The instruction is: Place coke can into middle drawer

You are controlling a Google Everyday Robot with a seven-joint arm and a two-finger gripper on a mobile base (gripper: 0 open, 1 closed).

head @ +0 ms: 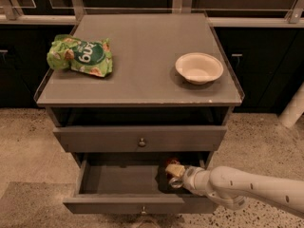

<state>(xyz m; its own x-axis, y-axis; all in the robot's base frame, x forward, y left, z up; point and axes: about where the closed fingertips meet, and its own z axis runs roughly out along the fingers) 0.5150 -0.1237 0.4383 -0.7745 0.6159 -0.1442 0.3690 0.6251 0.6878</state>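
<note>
The middle drawer (118,179) is pulled open below the shut upper drawer (140,137). My gripper (174,171) reaches in from the right and is inside the open drawer, near its right side. A small dark red patch of the coke can (171,162) shows right at the gripper's tip. The can's silver end shows just below the gripper's finger, and the rest is hidden behind the gripper. I cannot tell whether the can rests on the drawer floor.
On the cabinet top (142,56), a green crisp bag (80,56) lies at the left and a white bowl (199,68) stands at the right. My white arm (247,186) crosses the drawer's right front corner. Speckled floor surrounds the cabinet.
</note>
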